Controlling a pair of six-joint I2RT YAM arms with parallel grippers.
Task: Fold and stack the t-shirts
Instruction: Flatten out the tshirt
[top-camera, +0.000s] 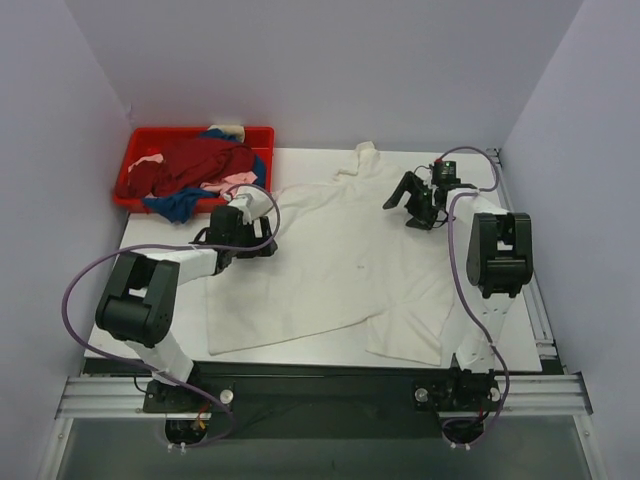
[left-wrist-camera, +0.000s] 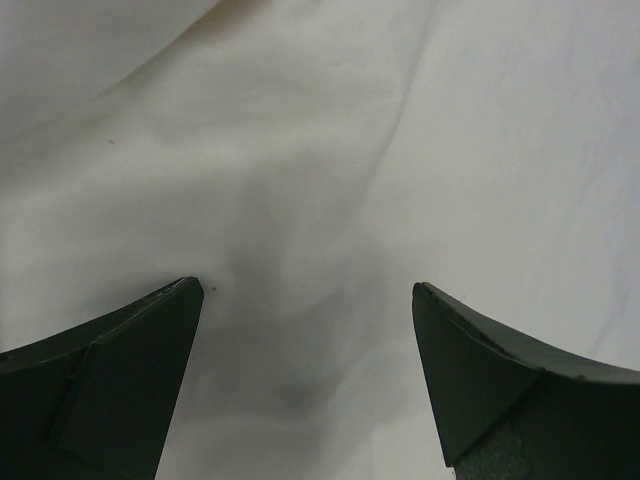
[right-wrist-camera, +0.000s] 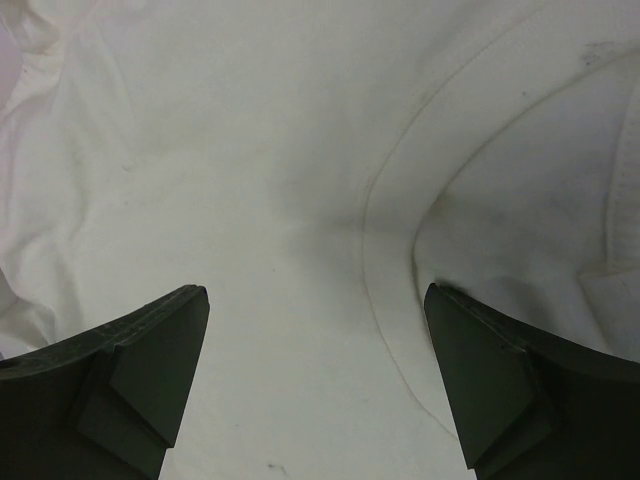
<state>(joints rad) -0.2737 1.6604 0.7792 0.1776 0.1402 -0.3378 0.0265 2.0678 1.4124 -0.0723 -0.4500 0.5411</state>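
While the cream-white t-shirt (top-camera: 340, 260) lies spread across the middle of the table (top-camera: 310, 160), both arms hang low over it with nothing in their grasp. The left gripper (top-camera: 250, 215) sits over the shirt's far-left part, just near of the red tray (top-camera: 125, 180); in its wrist view its jaws stand wide apart (left-wrist-camera: 308, 290) over smooth, softly rippled cloth, and no edge shows between them. The right gripper (top-camera: 405, 200) is over the far-right part of the shirt, and its jaws are likewise spread wide (right-wrist-camera: 316, 292), holding nothing; a curved seam (right-wrist-camera: 380, 250) runs between them and on towards the right finger. The shirt's near edge runs close to the table's near edge, with a bunched flap (a sleeve, most likely) reaching almost to that edge on the near right. A narrow part of the shirt stretches to the table's far edge at the centre. Bare table shows in a strip along the left, on the far side to either hand of that narrow part, and along the right rail. In the tray at the far left, the other t-shirts lie heaped together: a dark red one (top-camera: 200, 160) on top, a blue one (top-camera: 178, 205) spilling towards the tray's near rim, and a pale pink one (top-camera: 232, 183) beside the left gripper.
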